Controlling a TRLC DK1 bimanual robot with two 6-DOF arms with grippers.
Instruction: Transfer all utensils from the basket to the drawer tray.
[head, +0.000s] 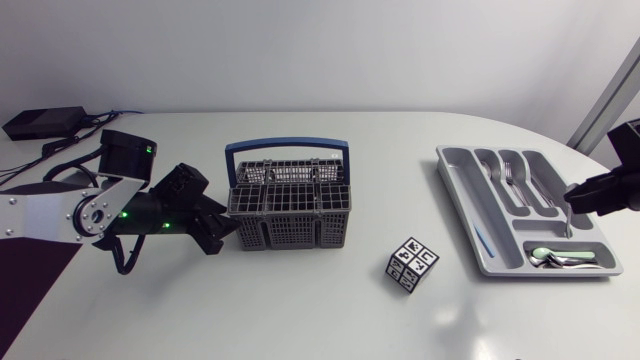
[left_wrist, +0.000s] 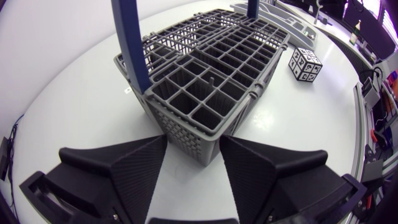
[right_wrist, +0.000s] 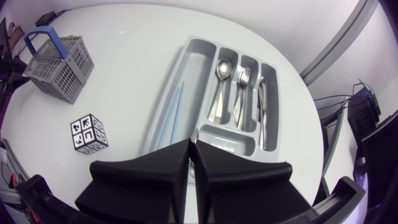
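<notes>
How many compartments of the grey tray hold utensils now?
5 in the grey plastic drawer tray: long side one with thin blue sticks, silver spoon one, silver fork one, silver knife one, crosswise one with a pale green spoon. Right fingers hide part of the last.

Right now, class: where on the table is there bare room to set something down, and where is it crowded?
Bare: the stretch between basket and tray, past the cube. Crowded: the basket's corner at the left gripper, and the tray under the right gripper holding a utensil.
</notes>
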